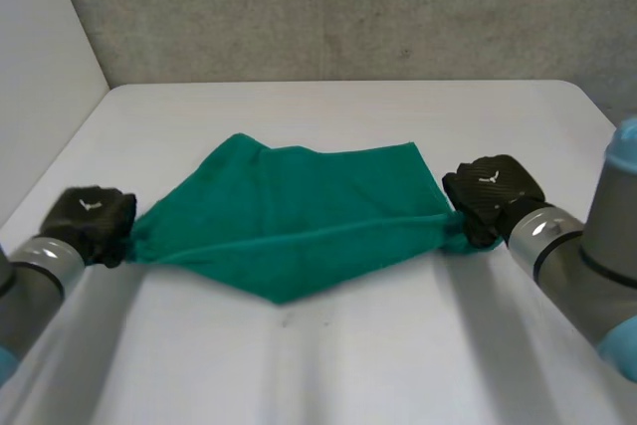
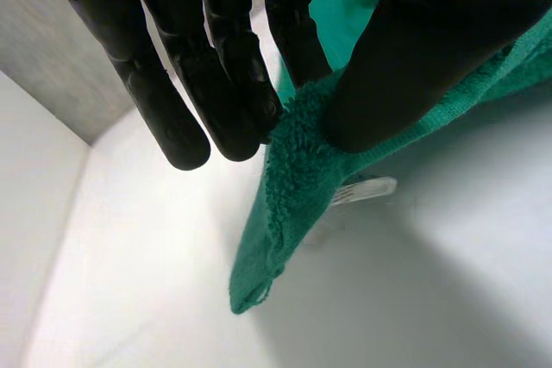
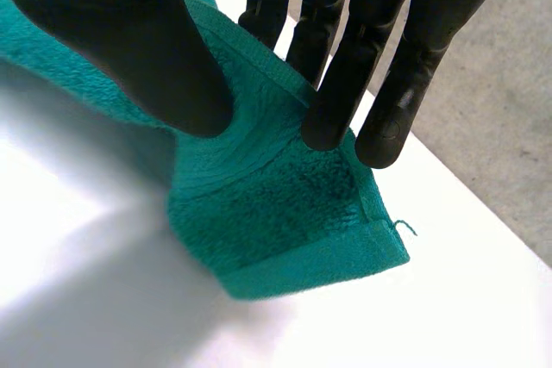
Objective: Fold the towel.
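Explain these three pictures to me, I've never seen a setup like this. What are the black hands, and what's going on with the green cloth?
This is a robot with two arms at a white table. Each arm ends in a black mechanical hand. The wide picture comes from a camera between and behind the arms, looking down: the left hand is at its left, the right hand at its right. The other two pictures come from cameras on the wrists, each looking along its own hand's palm. On the table is a green towel, which the robot is meant to fold. Each hand pinches it at a corner between thumb and fingers, so the towel is stretched between them, with a ridge running from hand to hand.
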